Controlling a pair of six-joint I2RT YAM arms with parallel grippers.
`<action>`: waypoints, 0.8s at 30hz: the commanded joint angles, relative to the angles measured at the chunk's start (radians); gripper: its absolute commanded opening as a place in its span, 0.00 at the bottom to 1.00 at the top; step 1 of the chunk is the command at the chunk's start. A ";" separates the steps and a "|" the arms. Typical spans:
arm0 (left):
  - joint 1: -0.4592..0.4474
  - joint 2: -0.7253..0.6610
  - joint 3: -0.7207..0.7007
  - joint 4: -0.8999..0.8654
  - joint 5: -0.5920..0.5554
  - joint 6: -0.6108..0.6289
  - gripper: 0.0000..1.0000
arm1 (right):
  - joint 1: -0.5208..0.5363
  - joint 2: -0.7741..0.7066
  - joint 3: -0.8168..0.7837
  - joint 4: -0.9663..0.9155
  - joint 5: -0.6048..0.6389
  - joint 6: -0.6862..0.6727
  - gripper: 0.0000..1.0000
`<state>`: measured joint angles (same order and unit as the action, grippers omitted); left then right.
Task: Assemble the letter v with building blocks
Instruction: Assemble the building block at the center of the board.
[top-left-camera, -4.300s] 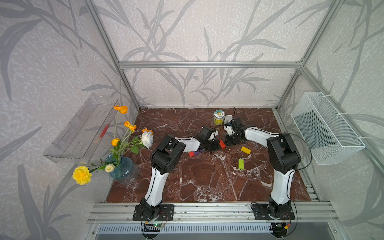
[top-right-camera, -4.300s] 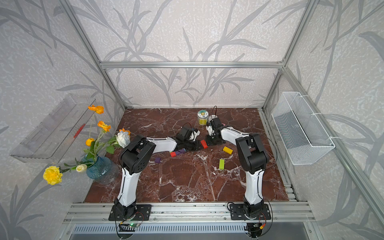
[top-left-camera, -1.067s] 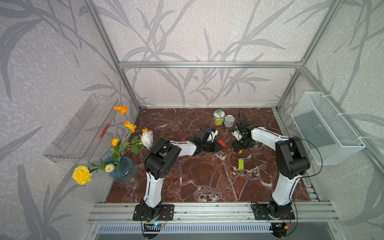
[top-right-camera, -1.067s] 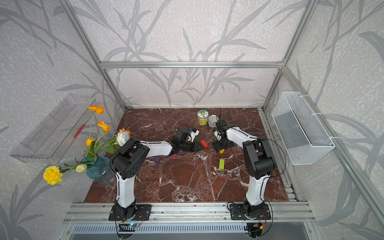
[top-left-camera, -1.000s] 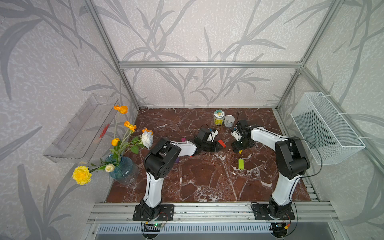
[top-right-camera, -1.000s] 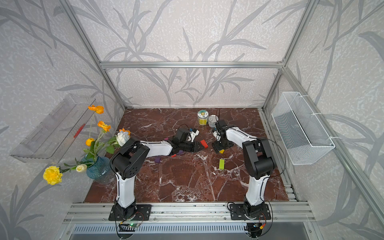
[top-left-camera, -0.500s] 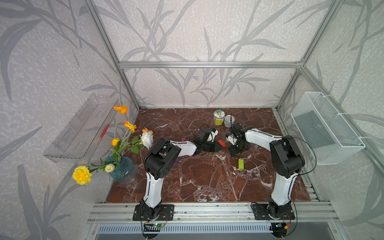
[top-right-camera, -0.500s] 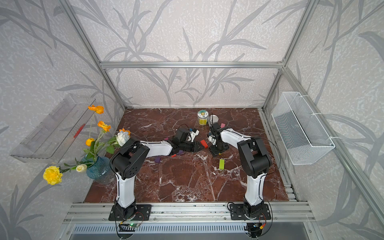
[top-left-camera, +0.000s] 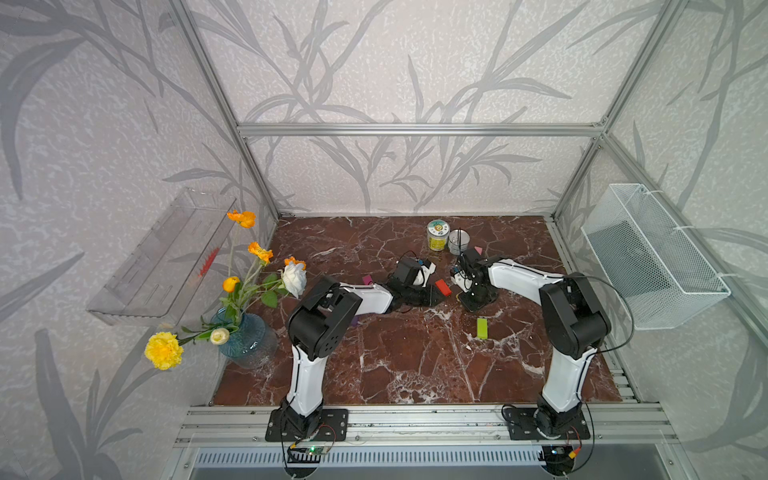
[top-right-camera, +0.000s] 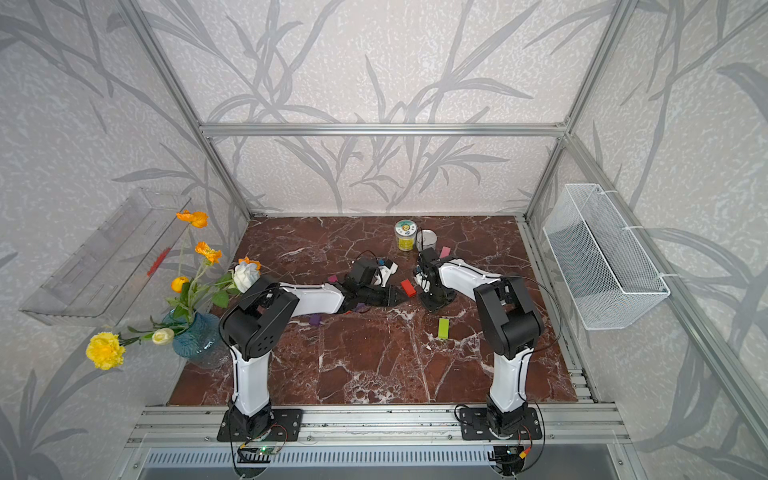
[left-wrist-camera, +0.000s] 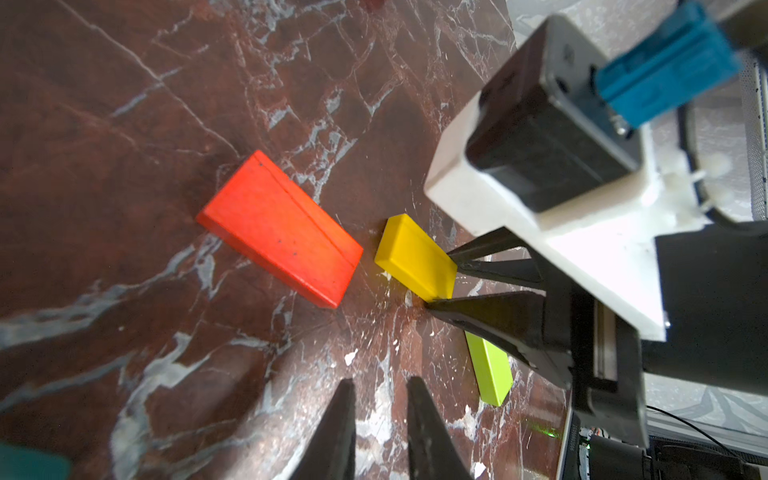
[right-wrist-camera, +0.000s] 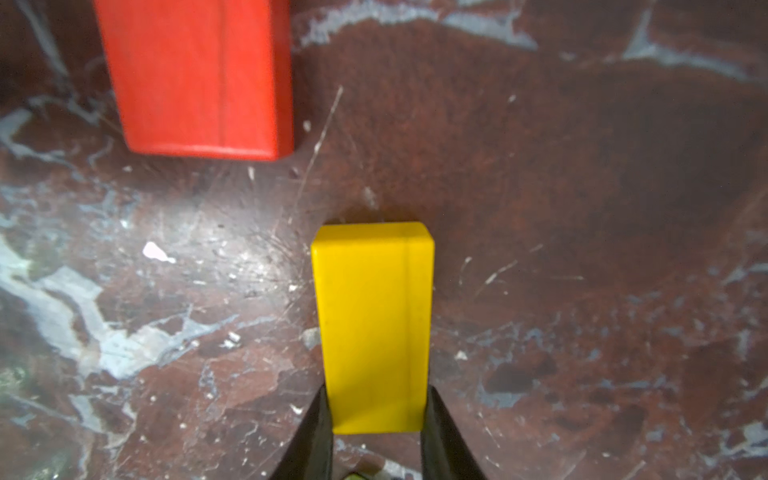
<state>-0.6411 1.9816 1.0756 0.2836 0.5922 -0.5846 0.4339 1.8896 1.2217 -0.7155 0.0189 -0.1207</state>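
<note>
My right gripper (right-wrist-camera: 376, 409) is shut on the near end of a yellow block (right-wrist-camera: 372, 324) that rests on the marble floor. A red block (right-wrist-camera: 195, 75) lies just beyond it, a small gap apart. In the left wrist view the yellow block (left-wrist-camera: 415, 259) sits end-on to the red block (left-wrist-camera: 278, 226), with the right gripper (left-wrist-camera: 440, 282) gripping it. My left gripper (left-wrist-camera: 380, 382) hovers low nearby, narrowly open, with nothing between its fingers. A lime green block (top-left-camera: 481, 328) lies alone toward the front. A letter v shows in no view.
Two round cans (top-left-camera: 438, 235) (top-left-camera: 459, 241) stand at the back, a pink block (top-left-camera: 478, 250) beside them. A magenta block (top-left-camera: 366, 279) and a purple block (top-right-camera: 316, 319) lie by my left arm. A flower vase (top-left-camera: 245, 332) stands at the left, a wire basket (top-left-camera: 652, 257) on the right wall.
My right gripper has shifted left toward the red block and its jaws have closed on the yellow block. The left arm has stayed still.
</note>
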 joint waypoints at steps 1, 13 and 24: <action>-0.005 -0.049 -0.011 0.012 -0.019 0.009 0.23 | 0.019 -0.040 -0.045 0.001 -0.004 0.021 0.26; -0.014 -0.064 -0.026 -0.005 -0.053 0.016 0.23 | 0.062 -0.046 -0.057 0.042 -0.027 0.038 0.26; -0.012 -0.064 -0.031 -0.014 -0.065 0.016 0.22 | 0.069 -0.014 -0.035 0.057 -0.040 0.050 0.27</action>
<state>-0.6479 1.9491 1.0492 0.2794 0.5419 -0.5831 0.4988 1.8580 1.1748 -0.6693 -0.0101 -0.0860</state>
